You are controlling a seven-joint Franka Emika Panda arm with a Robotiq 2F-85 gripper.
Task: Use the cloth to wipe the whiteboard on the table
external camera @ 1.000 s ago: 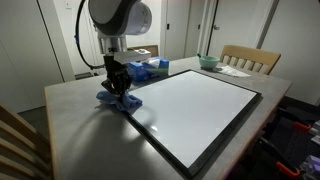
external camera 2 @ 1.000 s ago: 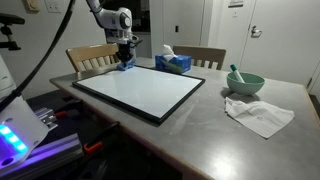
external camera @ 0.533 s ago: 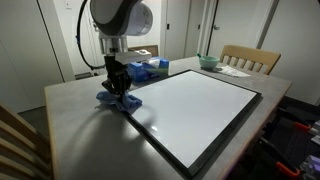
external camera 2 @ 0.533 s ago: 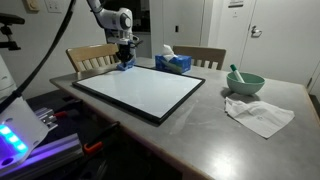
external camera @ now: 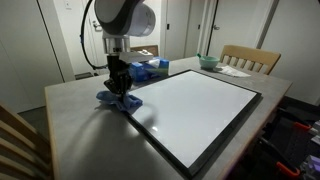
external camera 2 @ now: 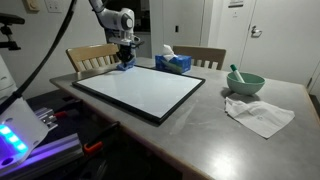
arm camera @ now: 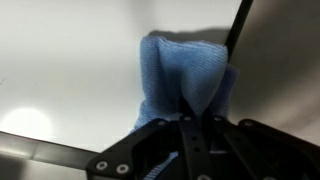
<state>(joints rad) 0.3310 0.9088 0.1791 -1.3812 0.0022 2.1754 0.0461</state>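
A blue cloth (external camera: 113,100) lies bunched over one corner of the black-framed whiteboard (external camera: 200,105). It also shows in an exterior view (external camera 2: 124,64) and in the wrist view (arm camera: 185,75). My gripper (external camera: 119,88) points straight down and is shut on the cloth, pinching a fold between its fingers (arm camera: 190,108). The whiteboard (external camera 2: 140,88) lies flat on the table and looks white and clean. In the wrist view its black frame edge (arm camera: 240,22) runs under the cloth.
A blue tissue box (external camera 2: 173,62) stands behind the whiteboard. A green bowl (external camera 2: 243,83) with a marker and a crumpled white paper towel (external camera 2: 258,114) sit at the far end of the table. Wooden chairs (external camera: 250,58) stand around the table (external camera: 75,120).
The arm's upper body has shifted very slightly. The gripper and the cloth stay at the same spot at the whiteboard's corner.
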